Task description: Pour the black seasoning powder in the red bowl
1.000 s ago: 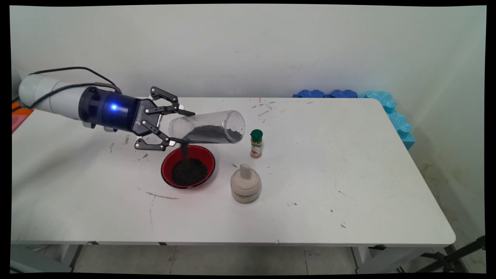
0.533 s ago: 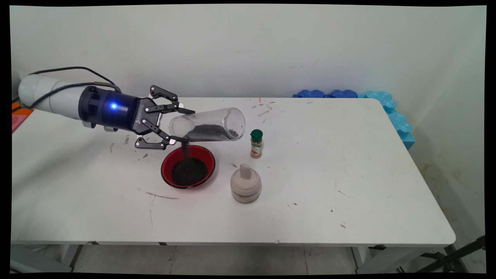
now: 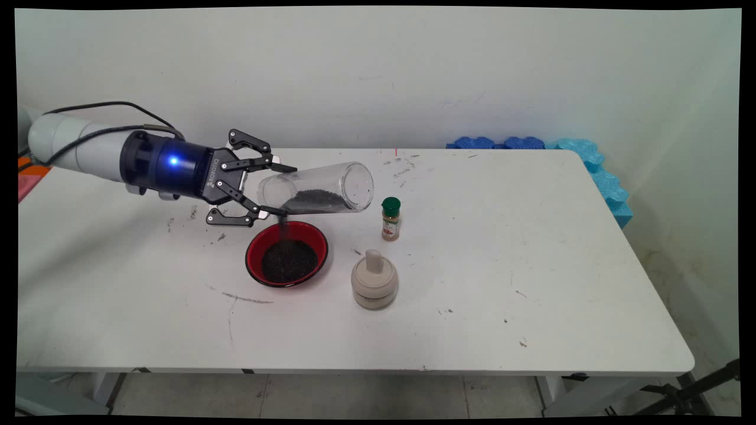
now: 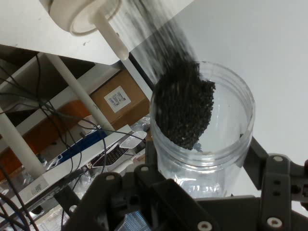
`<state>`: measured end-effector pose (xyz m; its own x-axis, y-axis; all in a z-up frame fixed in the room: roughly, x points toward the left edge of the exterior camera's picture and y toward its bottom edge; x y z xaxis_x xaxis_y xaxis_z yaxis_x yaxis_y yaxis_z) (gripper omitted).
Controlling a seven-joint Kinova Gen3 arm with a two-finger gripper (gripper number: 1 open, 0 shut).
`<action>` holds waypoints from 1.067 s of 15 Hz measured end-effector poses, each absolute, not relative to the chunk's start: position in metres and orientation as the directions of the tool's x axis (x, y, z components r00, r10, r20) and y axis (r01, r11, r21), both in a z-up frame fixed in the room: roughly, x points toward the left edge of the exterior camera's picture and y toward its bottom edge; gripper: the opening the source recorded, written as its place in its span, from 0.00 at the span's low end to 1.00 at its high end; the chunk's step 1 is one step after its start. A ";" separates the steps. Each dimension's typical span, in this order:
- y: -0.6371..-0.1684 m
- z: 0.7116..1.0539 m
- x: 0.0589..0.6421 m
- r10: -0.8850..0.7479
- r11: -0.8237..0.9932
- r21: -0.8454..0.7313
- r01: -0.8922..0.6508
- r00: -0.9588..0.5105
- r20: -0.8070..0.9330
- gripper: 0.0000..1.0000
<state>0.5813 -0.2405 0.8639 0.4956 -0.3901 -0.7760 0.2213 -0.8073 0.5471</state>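
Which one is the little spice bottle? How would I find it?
Find the red bowl of black grains near the middle of the white table. Just to its right in the picture, a bit farther back, stands the spice bottle. It is the smallest thing there, upright, with a green cap, unlike the squat beige jar in front of it.

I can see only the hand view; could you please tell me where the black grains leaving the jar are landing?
Observer: In the main view a thin stream of grains falls from the end of the glass jar held by the gripper, into a red bowl directly beneath it.
Operator: Thank you. Is anything standing close to that bowl?
Observer: A small green-capped spice bottle stands upright to the bowl's right in the picture, apart from it.
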 end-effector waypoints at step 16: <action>-0.242 0.861 0.580 -0.379 -0.808 0.540 0.237 0.493 -0.784 0.00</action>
<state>0.5802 -0.2424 0.8611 0.4927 -0.3786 -0.7835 0.2375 -0.8077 0.5396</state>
